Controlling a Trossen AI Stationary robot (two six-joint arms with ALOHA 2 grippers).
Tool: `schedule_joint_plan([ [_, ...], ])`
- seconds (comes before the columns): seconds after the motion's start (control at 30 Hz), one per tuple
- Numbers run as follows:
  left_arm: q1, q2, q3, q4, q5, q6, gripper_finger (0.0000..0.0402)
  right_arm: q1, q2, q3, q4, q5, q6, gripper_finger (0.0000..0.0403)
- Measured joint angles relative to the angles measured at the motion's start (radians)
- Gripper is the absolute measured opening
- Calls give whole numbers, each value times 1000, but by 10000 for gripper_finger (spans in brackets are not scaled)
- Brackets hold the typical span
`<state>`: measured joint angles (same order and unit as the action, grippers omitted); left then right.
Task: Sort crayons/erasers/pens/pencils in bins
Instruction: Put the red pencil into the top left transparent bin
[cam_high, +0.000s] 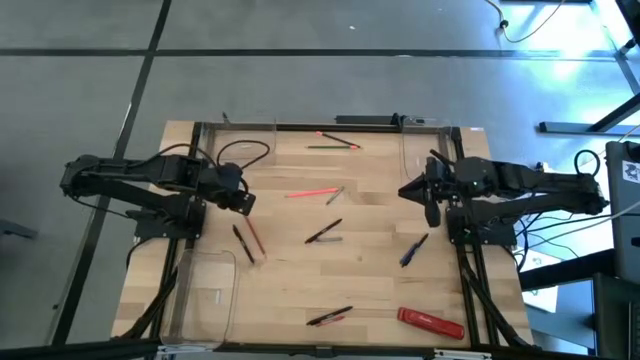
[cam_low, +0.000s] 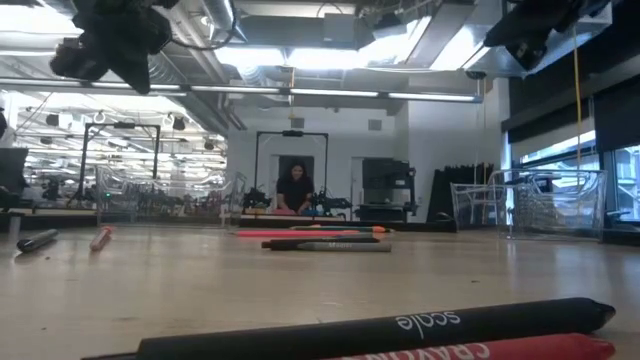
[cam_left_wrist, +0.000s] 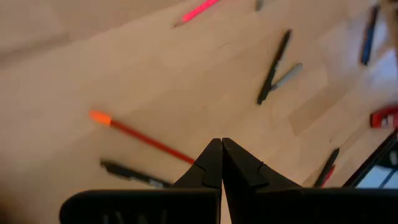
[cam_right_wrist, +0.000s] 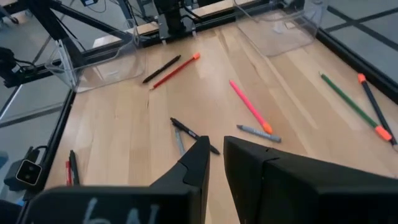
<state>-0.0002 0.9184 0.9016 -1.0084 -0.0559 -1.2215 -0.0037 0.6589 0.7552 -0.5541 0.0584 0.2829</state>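
The left gripper (cam_high: 243, 200) hangs above the left part of the table (cam_high: 370, 270), its fingers (cam_left_wrist: 211, 165) pressed together with nothing between them. Just beside it on the wood lie a black pen (cam_high: 243, 243) and a thin red stick with an orange end (cam_high: 256, 236), side by side; a clear bin (cam_high: 205, 295) sits nearer the front left corner. The right gripper (cam_high: 432, 196) hovers over the right side, its fingers (cam_right_wrist: 198, 163) a narrow way apart and holding nothing. Near it lies a blue pen (cam_high: 413, 250). In the middle of the table rest a pink pencil (cam_high: 312, 191) and a black pen crossed with a grey one (cam_high: 324, 234). Along the front edge lie another dark stick (cam_high: 329, 316) and a flat red bar (cam_high: 431, 321). A green pencil (cam_high: 330, 147) lies at the back.
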Motion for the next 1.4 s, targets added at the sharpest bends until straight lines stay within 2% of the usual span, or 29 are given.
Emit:
schedule_joint_plan([
  [0.1,0,0,0,-36,16,-56,0,0,13,22,3,-6,-14,51],
  [0.37,23,0,-1,-55,-28,-14,0,0,18,31,2,-7,-33,51],
  [0.43,30,1,-1,-76,-32,-46,0,0,18,31,2,-7,-32,51],
  [0.53,35,22,-1,-106,-36,-107,0,0,18,31,2,-7,-54,51],
  [0.7,35,80,-1,-115,-1,-111,1,0,18,31,2,-7,-84,51],
  [0.93,39,175,-1,-127,52,-113,44,0,18,31,2,-7,-86,51],
  [1.1,70,244,-1,-129,147,-214,82,0,18,31,2,-7,-103,51],
  [1.4,124,367,-8,-120,143,-295,84,0,18,31,2,-7,-108,51],
])
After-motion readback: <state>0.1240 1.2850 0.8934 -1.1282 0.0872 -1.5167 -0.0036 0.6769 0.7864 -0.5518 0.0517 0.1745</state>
